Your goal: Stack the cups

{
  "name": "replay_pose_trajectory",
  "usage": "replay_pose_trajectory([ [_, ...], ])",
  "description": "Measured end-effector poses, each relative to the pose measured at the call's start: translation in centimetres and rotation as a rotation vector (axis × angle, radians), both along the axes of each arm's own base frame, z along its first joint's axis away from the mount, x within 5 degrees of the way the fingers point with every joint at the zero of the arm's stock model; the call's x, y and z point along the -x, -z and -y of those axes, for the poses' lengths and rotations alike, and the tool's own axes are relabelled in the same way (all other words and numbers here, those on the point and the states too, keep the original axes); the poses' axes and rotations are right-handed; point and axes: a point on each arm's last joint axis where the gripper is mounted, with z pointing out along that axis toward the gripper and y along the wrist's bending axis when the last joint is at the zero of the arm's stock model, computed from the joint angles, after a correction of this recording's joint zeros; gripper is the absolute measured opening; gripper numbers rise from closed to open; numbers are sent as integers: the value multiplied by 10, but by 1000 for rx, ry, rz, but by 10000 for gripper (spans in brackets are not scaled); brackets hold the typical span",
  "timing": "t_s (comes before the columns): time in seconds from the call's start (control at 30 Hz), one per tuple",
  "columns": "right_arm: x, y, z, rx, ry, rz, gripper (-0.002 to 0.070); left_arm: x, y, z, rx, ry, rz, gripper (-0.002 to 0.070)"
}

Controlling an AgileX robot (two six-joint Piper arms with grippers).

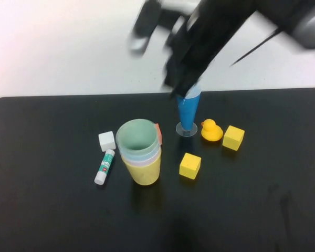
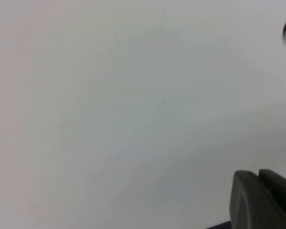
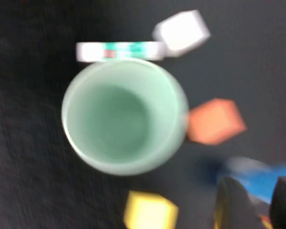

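The cups [image 1: 140, 151] stand nested near table centre, green inside yellow. My right gripper [image 3: 250, 200], jaws parted and empty, hangs above the far side; its wrist view reveals the orange block [image 3: 214, 121] behind the stack. My left gripper [image 2: 262, 198] is closed, facing blank wall.

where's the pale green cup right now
The pale green cup sits topmost in the nested cup stack near the table's middle in the high view, right of the white cube and glue stick.

Smooth matt pastel plastic cups [image 1: 140, 152] nested together, matt black table [image 1: 52, 210], glossy yellow rubber-like duck [image 1: 211, 130], blue cone glass [image 1: 189, 111] with clear foot.
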Motion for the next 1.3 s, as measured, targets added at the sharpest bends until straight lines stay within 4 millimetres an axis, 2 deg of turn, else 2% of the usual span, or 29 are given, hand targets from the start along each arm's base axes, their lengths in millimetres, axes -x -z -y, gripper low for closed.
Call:
replay_pose_trajectory([
  [0.1,24,-62,45,-17,62,138,78,0,0,0,14,4,-2,1],
  [0.13,29,-73,55,-27,81,166,61,0,0,0,15,7,-1,1],
  [0.2,54,-110,94,-53,144,256,22,0,-1,1,28,18,0,1],
  [0.27,78,-132,124,-49,204,326,9,1,-1,2,49,36,3,1],
  [0.33,106,-146,148,-51,246,383,4,3,-2,3,62,56,8,1],
  [0.43,140,-147,166,-76,271,409,0,6,-3,4,75,82,21,1],
  [0.53,166,-130,174,-155,285,395,-1,10,-5,4,89,96,41,1],
  [0.6,182,-111,178,-235,288,415,-1,12,-6,3,94,98,56,1],
  [0.7,201,-71,184,-345,303,469,-1,16,-7,1,117,101,77,1],
  [0.73,208,-66,187,-382,309,504,-1,17,-8,1,127,104,85,1],
  [0.87,230,-8,199,-402,329,514,-1,22,-8,-1,143,107,98,1],
  [1.0,240,31,203,-354,333,449,-1,23,-7,-1,141,106,88,1],
  [1.3,246,78,206,-258,319,336,-1,22,-7,-1,138,105,79,1],
])
